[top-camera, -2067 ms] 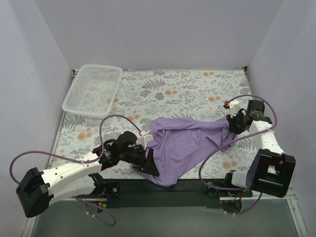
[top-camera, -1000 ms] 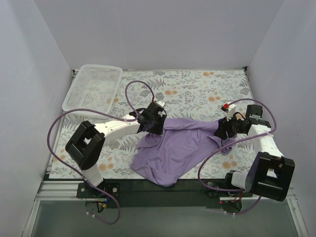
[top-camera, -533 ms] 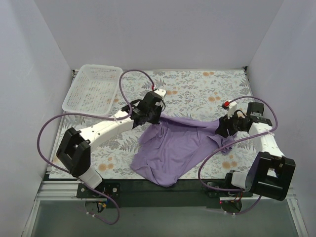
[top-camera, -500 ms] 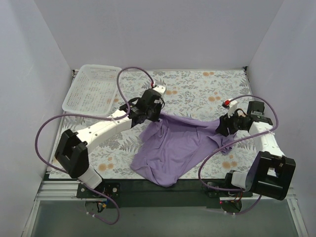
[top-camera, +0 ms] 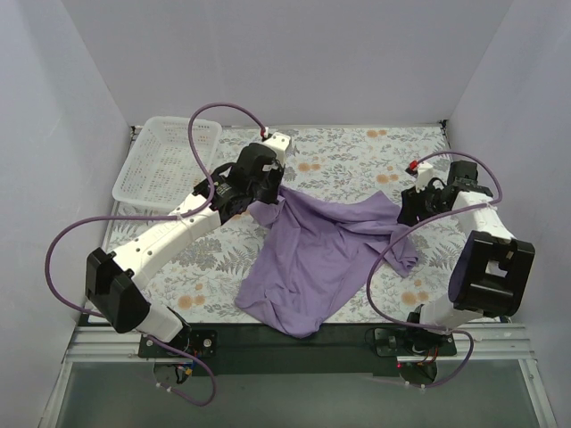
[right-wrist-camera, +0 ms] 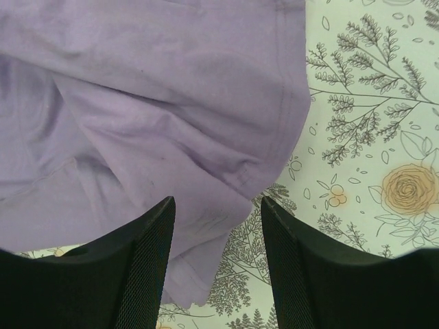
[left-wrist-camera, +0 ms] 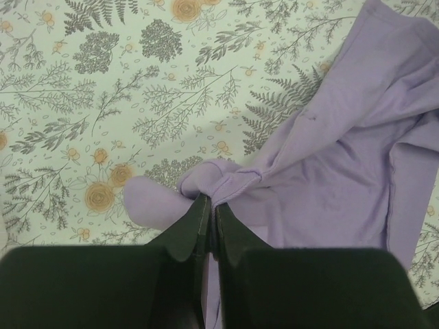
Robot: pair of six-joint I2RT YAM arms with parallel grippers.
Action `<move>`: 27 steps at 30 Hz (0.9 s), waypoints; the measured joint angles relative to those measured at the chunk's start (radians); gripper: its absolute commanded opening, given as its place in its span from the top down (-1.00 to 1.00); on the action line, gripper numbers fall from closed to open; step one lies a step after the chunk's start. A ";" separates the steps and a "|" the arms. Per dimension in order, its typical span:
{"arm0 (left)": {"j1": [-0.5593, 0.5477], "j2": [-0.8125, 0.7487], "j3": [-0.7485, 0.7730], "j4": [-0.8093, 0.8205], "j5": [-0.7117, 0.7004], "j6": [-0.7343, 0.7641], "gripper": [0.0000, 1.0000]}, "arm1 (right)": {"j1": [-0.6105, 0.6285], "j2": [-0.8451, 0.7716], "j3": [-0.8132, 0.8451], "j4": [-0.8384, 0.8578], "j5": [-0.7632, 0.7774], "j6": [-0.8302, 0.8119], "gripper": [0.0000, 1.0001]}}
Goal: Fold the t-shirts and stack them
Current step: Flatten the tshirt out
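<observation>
No fold made yet: the t-shirt [top-camera: 321, 254] sprawls crumpled right of the basket [top-camera: 130, 160], left gripper [left-wrist-camera: 209, 205] pinching its bunched edge (right gripper [right-wrist-camera: 216, 203] gapes, empty).

Log: I see one lavender-purple t-shirt [top-camera: 321, 259], unfolded and rumpled, lying across the table's [top-camera: 357, 160] near centre, its far-left corner bunched tight.
</observation>
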 measured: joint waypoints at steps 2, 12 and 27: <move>0.006 -0.011 -0.016 -0.006 0.000 0.005 1.00 | 0.000 0.035 0.016 0.000 0.002 0.012 -0.20; 0.045 -0.162 -0.149 -0.046 0.000 0.006 1.00 | 0.000 0.280 0.175 0.021 -0.017 0.152 -0.16; 0.059 -0.167 -0.187 -0.042 0.024 -0.016 1.00 | 0.144 0.566 0.446 0.046 -0.090 0.252 -0.19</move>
